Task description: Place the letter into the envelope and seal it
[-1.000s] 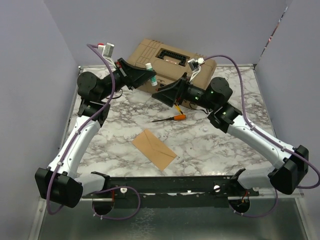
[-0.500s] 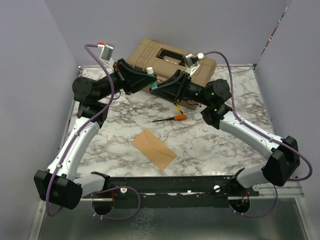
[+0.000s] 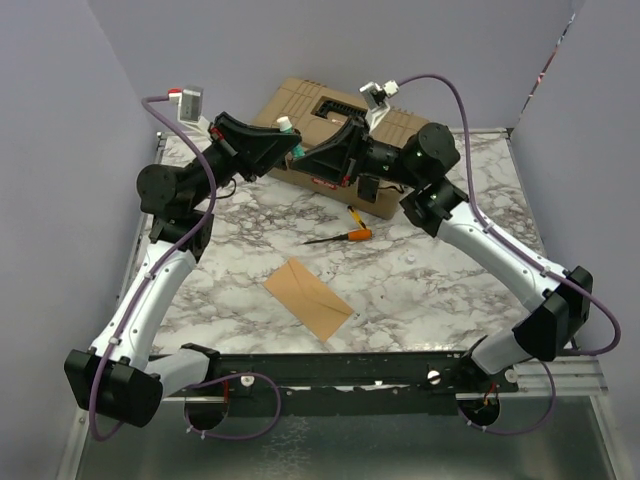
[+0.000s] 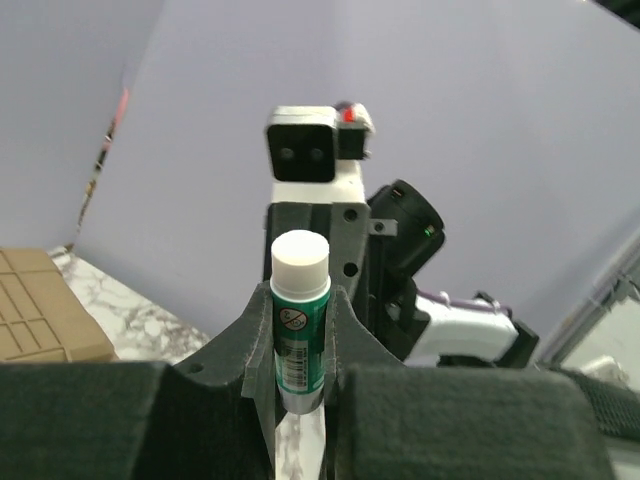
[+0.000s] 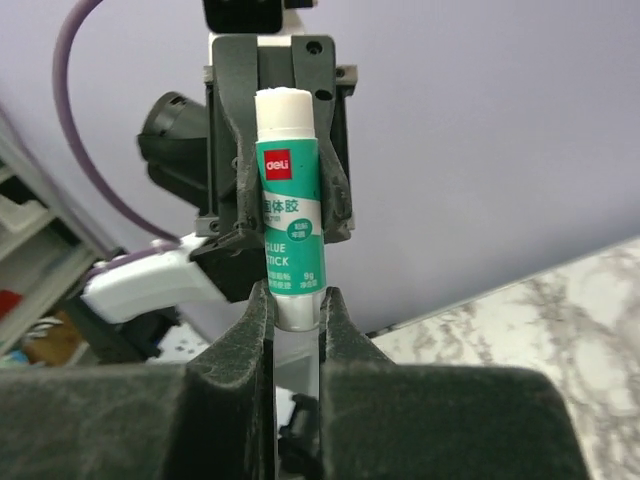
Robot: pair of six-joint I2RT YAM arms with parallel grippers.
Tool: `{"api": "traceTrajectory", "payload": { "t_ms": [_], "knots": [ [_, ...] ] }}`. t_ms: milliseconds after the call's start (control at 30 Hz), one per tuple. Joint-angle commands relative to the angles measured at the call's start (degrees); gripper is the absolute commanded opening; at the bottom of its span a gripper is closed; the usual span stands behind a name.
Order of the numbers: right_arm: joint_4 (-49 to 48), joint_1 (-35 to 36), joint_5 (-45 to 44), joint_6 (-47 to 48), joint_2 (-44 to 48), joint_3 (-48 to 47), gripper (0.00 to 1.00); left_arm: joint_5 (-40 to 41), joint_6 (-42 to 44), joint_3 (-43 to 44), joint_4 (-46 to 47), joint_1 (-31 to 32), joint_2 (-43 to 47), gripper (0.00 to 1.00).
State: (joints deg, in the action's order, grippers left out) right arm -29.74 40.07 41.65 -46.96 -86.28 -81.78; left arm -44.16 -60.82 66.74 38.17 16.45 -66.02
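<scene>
Lilac walls [image 3: 60, 150], marble-patterned table [image 3: 400, 292]

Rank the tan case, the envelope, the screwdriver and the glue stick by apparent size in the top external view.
1. tan case, even though it is partly covered.
2. envelope.
3. screwdriver.
4. glue stick. It is mostly hidden and raised nearer the camera, so its place against the screwdriver is unsure.

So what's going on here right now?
Both arms are up over the far side of the table, meeting on one glue stick. The left end effector clamps its body and the right end effector grips its lower end, so this looks like a handover or the stick being readied. The envelope lies flat on the table, untouched. No separate letter is in view.
</scene>
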Motion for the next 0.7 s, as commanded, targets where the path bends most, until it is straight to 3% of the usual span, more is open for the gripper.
{"api": "traceTrajectory", "payload": {
  "t_ms": [0,133,300,367,600,667],
  "knots": [
    [20.6,1.6,-17.1,22.3,-3.7,-6.9,0.00,4.9,-1.3,-3.7,-0.6,1.3,1.4,0.00],
    [34.2,5.9,-31.3,34.6,-7.7,-16.2,0.00,11.2,-2.7,-1.6,-6.2,1.3,1.8,0.00],
    [41.1,11.6,-49.3,42.1,-10.9,-23.8,0.00,19.2,1.5,9.1,-27.5,1.3,1.2,0.00],
    [42.6,12.8,-53.6,43.1,-12.0,-25.7,0.00,20.6,0.9,10.6,-31.9,1.4,0.7,0.00],
    [38.7,13.2,-47.7,39.1,-9.2,-23.8,0.00,17.6,2.7,8.0,-30.7,1.3,2.2,0.00],
    [36.5,13.2,-44.4,37.3,-7.7,-22.2,0.00,16.5,4.6,7.1,-29.3,1.3,3.2,0.09]
  ]
}}
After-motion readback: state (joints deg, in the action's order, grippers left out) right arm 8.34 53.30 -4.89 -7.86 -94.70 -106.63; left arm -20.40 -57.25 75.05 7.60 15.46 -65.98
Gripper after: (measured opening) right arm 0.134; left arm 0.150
